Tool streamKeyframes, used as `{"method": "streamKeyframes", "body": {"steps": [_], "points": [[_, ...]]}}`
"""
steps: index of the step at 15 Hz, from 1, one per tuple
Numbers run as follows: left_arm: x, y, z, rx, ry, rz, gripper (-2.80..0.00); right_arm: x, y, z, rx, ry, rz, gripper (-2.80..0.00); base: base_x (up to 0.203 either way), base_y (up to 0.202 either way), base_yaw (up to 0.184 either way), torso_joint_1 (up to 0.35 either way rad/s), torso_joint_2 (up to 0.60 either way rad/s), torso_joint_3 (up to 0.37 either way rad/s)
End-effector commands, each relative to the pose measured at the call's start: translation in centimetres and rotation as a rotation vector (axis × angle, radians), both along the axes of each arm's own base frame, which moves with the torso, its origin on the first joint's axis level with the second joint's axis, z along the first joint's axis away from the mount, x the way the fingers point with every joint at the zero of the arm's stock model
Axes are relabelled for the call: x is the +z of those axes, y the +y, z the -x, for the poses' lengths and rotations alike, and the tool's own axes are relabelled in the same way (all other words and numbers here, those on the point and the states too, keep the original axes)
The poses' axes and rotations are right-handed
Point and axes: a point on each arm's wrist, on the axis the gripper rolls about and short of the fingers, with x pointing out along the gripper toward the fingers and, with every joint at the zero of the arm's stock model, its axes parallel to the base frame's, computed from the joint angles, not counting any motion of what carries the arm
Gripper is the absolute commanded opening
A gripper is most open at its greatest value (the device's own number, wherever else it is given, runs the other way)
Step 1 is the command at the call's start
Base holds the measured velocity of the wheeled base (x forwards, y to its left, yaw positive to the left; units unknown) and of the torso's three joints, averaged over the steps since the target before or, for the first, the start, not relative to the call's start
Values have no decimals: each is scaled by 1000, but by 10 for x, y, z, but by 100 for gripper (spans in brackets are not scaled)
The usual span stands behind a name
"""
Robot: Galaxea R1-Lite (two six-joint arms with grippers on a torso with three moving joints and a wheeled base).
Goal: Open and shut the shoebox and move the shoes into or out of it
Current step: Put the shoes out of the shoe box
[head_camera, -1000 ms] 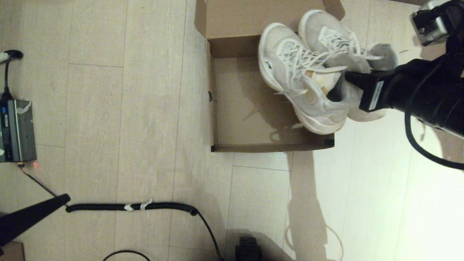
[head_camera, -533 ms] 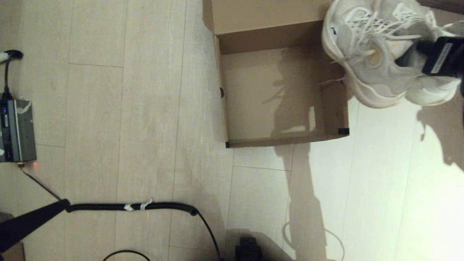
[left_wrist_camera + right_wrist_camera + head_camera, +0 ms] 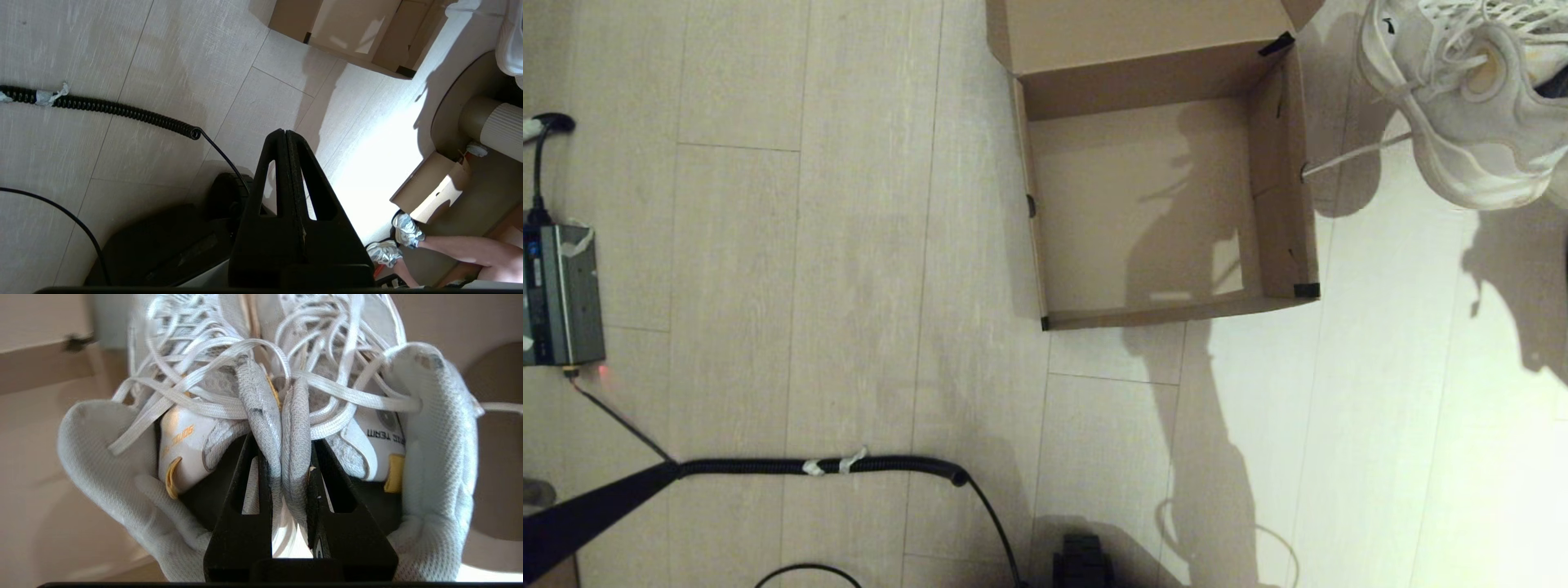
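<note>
The shoebox (image 3: 1281, 180) stands open on the floor with its lid flap folded back and nothing inside; it also shows in the left wrist view (image 3: 351, 28). The pair of white and grey shoes (image 3: 1462, 122) hangs in the air to the right of the box, at the head view's top right corner. A loose lace (image 3: 1347, 155) trails from them to the box's right wall. My right gripper (image 3: 286, 449) is shut on the two inner collars of the shoes (image 3: 433, 416), pinched together. My left gripper (image 3: 285, 132) is parked low at the left, shut and holding nothing.
A grey power unit (image 3: 560, 294) lies at the left edge, with a coiled black cable (image 3: 817, 467) running across the floor. In the left wrist view there is another cardboard box (image 3: 433, 192) and a person's feet in sneakers (image 3: 408, 230).
The right gripper has carried the shoes from over the box to the right and beyond its wall. The box, now empty, has slid slightly right. The left arm barely moved.
</note>
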Motion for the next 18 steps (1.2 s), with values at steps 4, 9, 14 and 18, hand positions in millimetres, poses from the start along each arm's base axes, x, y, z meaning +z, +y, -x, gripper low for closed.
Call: {"method": "streamKeyframes", "body": {"steps": [4, 9, 14, 18], "points": [[-2, 0, 1, -1, 0, 3, -280, -1, -22, -5, -103, 9, 0, -280, 0, 0, 0, 0, 0, 0], [-2, 0, 0, -7, 6, 3, -280, -40, -30, -46, -89, 150, -22, -280, 0, 0, 0, 0, 0, 0], [5, -2, -2, -57, -1, 8, -280, -83, -40, -101, -88, 174, -19, -280, 0, 0, 0, 0, 0, 0], [14, -2, -4, -73, -22, 12, -280, -108, -40, -104, -67, 240, -7, -280, 0, 0, 0, 0, 0, 0]]}}
